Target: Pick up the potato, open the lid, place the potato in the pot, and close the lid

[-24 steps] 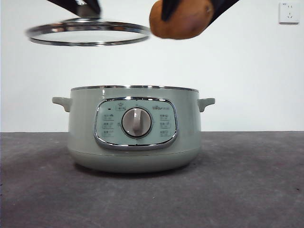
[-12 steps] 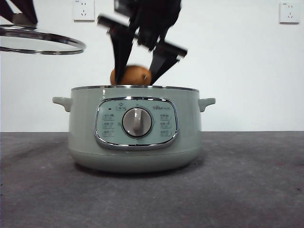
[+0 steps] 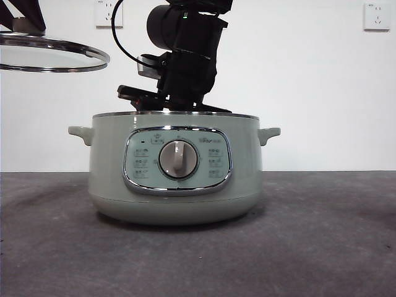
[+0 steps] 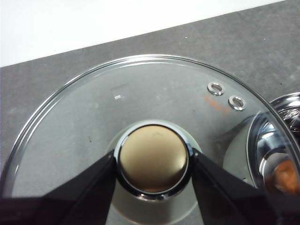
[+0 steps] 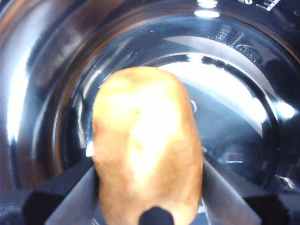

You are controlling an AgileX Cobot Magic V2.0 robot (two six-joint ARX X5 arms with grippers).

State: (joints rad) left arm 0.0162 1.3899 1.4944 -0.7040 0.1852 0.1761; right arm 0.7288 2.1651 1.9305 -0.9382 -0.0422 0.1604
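Note:
The pale green pot stands open in the middle of the table. My right arm reaches down into it from above; its jaws are below the rim in the front view. In the right wrist view my right gripper is shut on the orange-brown potato and holds it inside the shiny steel bowl. My left gripper is shut on the knob of the glass lid. It holds the lid level, high up and to the left of the pot.
The pot sits on a dark grey table in front of a white wall. Two wall sockets are high on the wall. The pot's rim shows through the lid in the left wrist view.
My right gripper has lowered the potato from just above the rim down into the pot. The lid moved left a second ago and has since held still.

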